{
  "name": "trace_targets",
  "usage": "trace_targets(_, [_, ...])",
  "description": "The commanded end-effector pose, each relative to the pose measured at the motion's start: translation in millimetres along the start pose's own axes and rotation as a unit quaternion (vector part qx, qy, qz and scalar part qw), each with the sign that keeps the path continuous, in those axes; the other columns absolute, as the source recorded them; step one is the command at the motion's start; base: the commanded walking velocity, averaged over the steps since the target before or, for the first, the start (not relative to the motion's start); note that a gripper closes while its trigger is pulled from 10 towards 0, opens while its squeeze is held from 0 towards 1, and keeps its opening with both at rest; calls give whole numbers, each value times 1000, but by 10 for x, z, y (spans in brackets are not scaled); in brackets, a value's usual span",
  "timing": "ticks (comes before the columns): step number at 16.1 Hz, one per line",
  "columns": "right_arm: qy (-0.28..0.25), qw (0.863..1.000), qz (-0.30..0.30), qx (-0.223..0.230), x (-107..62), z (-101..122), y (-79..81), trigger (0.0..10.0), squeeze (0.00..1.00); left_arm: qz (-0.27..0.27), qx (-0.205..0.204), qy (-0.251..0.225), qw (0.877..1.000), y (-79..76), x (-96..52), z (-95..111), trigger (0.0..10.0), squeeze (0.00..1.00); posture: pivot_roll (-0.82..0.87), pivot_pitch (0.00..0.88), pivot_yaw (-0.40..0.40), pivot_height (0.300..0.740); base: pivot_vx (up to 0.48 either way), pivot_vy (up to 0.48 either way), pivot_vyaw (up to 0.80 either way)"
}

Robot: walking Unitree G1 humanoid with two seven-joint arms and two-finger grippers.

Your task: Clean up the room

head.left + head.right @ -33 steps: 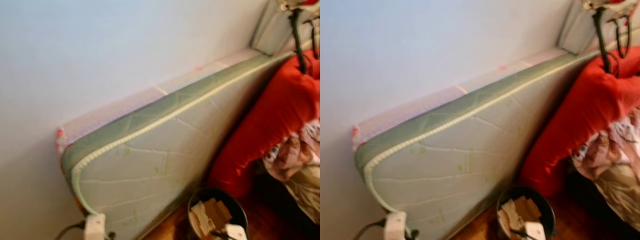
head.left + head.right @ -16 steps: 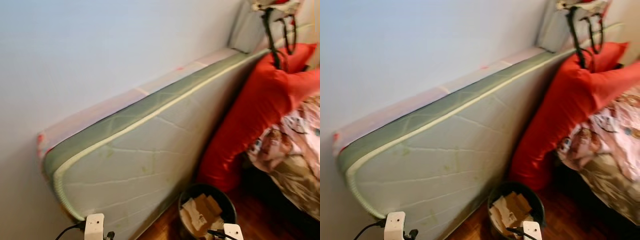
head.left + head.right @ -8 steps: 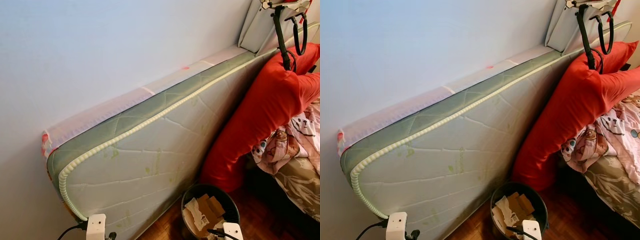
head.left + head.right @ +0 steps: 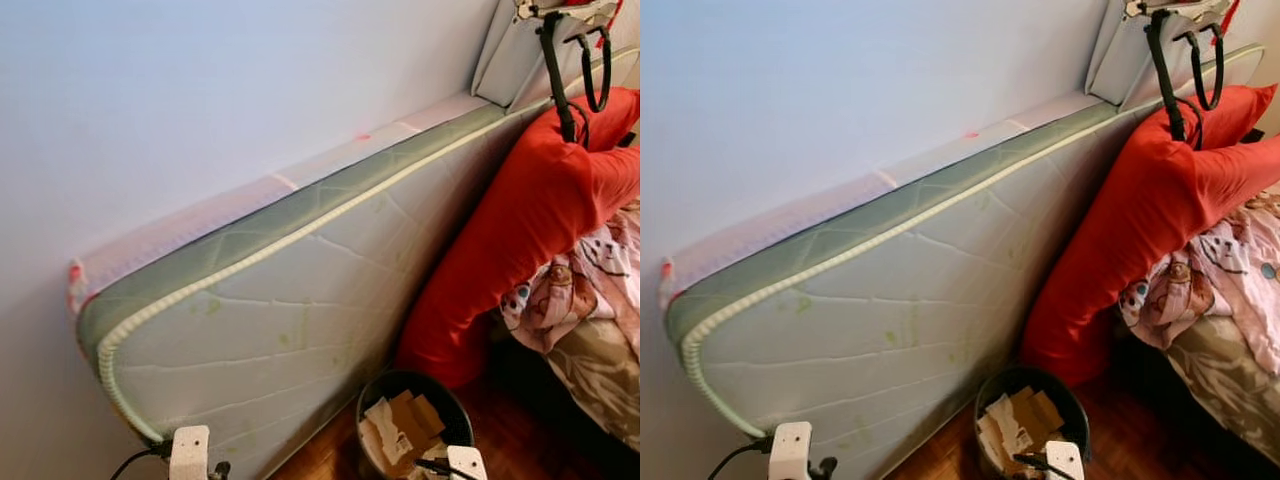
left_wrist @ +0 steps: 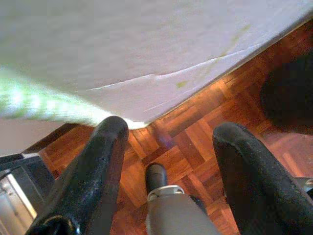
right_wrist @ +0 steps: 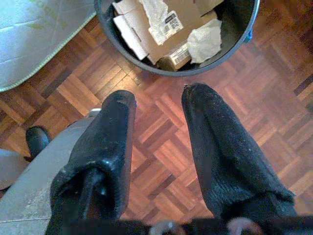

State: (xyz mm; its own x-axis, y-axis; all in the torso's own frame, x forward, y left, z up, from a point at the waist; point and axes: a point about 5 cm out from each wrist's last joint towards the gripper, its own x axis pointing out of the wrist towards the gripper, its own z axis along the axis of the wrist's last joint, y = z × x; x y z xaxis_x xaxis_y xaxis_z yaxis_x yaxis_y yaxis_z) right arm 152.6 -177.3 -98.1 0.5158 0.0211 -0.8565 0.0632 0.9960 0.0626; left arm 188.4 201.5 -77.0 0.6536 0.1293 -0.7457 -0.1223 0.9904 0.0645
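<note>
Head views show a mattress [image 4: 270, 310] standing on its long edge against the pale wall [image 4: 200, 90], its quilted face marked with faint green stains, a pink-white sheet [image 4: 180, 228] trapped between it and the wall. Just to its right a big red pillow [image 4: 510, 230] leans against it, folded over on itself. Black straps [image 4: 560, 60] hang down over the pillow's top from a grey bag [image 4: 505, 55] in the corner. Right of the pillow, a bed [image 4: 1230, 330] with a pink patterned blanket [image 4: 1200, 275] bunched on a brown cover.

Down on the parquet floor [image 6: 161, 132] at the foot of the mattress and pillow sits a black bin [image 4: 412, 425], loaded with cardboard scraps [image 6: 156, 34] and crumpled paper [image 6: 205, 41]. Two white wrist mounts peek up at the bottom edge of the head views, one on each side of the bin.

Right wrist view: right gripper [image 6: 159, 105] hangs above the floor just short of the bin, fingers [image 6: 215, 147] spread apart, nothing between them. The bin's rim is right ahead of the fingertips, the mattress edge off to one side.

Left wrist view: left gripper [image 5: 168, 129] also empty, fingers [image 5: 98, 166] wide, pointed at the mattress's lower corner where its green piping meets the floor. A dark round shape at the far edge may be the bin; too dim to tell.
</note>
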Motion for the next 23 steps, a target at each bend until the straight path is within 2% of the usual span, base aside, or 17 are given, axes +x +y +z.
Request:
trace_targets(1, [-53,997,-12,58,17,540,-271,10000,0,-18,33,-11,999,12,139,602,10000,0,42,0,-89,740,0,-334,0])
trace_targets(7, [-57,996,-12,64,16,556,-274,10000,0,-18,33,-11,999,8,141,615,10000,0,44,0,-94,740,0,-337,0])
trace_targets(16, [-53,997,-6,59,18,561,-266,10000,0,-19,35,-12,999,9,142,625,10000,0,42,0,-93,740,0,-338,-611])
trace_targets(23, [-59,996,-7,63,17,565,-265,10000,0,-21,37,-10,999,10,142,623,10000,0,42,0,-90,740,0,-339,0])
